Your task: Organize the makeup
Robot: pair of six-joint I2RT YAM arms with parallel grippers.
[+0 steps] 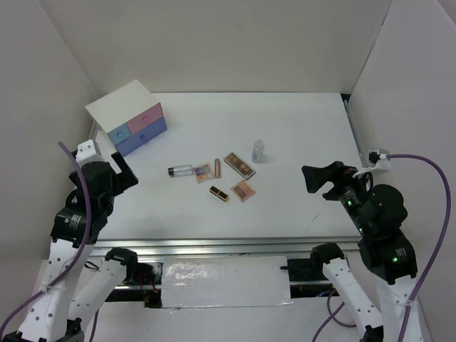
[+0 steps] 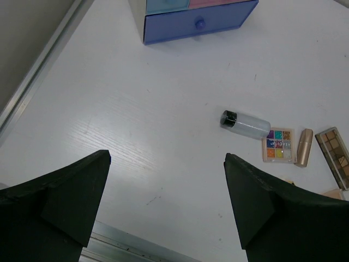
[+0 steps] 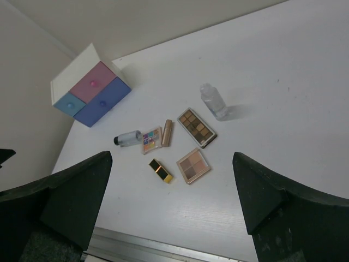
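The makeup lies in a cluster mid-table: a clear dark-capped tube (image 1: 180, 170), a multicoloured palette (image 1: 203, 172), a rose-gold lipstick (image 1: 217, 168), a long brown palette (image 1: 239, 165), a tan square palette (image 1: 243, 190), a black-gold case (image 1: 219, 193) and a small clear bottle (image 1: 258, 150) standing upright. My left gripper (image 1: 127, 171) is open and empty at the left, well apart from the cluster. My right gripper (image 1: 318, 178) is open and empty at the right. The right wrist view shows the whole cluster, with the tan palette (image 3: 193, 165) nearest. The left wrist view shows the tube (image 2: 244, 123).
A white box (image 1: 127, 107) with pink and blue drawers, all shut, stands at the back left. A metal rail (image 1: 214, 246) runs along the table's near edge. White walls enclose the table on three sides.
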